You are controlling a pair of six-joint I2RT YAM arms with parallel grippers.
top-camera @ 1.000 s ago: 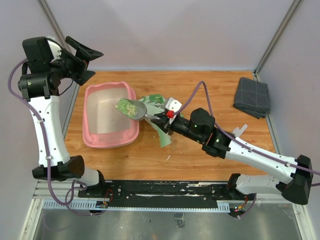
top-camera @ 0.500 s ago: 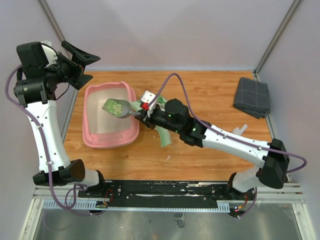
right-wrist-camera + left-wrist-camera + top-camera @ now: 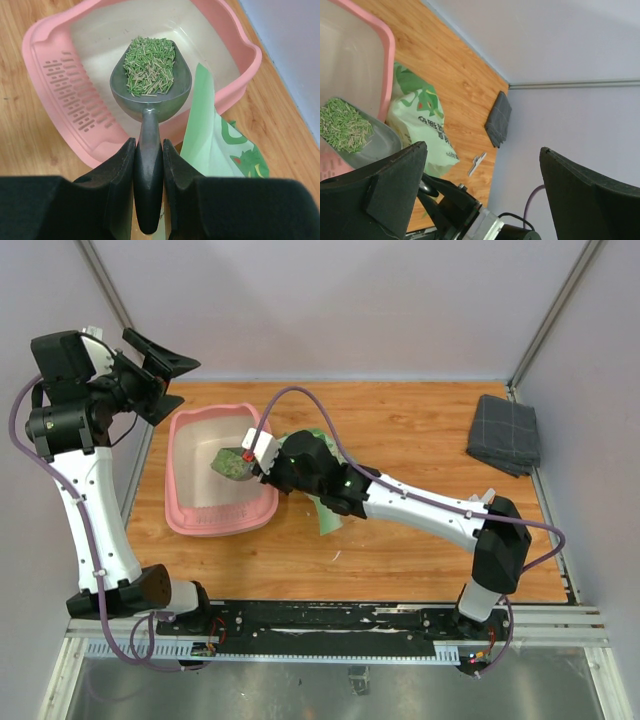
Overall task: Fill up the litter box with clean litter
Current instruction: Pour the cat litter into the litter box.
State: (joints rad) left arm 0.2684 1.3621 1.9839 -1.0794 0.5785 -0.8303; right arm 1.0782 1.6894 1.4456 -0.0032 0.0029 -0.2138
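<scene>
The right gripper (image 3: 149, 150) is clamped on the dark handle of a grey metal scoop (image 3: 150, 107), one finger pressed on each side of it. The scoop's bowl is held roughly level and carries the clean litter (image 3: 150, 67), a loose heap of green and pale-green granules that fills most of the bowl. The bowl hangs over the pale inside of the litter box (image 3: 37, 55), with the handle crossing above the pink rim on the side nearest the gripper. From the right wrist view I cannot tell whether the bowl touches the box or floats just above it.

Just beside that rim, under the right arm, lies a light green printed bag (image 3: 205, 140), crumpled on the wooden table (image 3: 420, 420). The litter box sits flat in the left part of the table, its slotted ledge toward the arm bases.

The left gripper (image 3: 188, 382) is raised above the far left corner of the box with its jaws spread wide and nothing between them. Well apart from all this, a grey folded cloth (image 3: 505, 435) rests in the far right corner, and a small pale object (image 3: 480, 500) lies on the wood nearer the right arm.
</scene>
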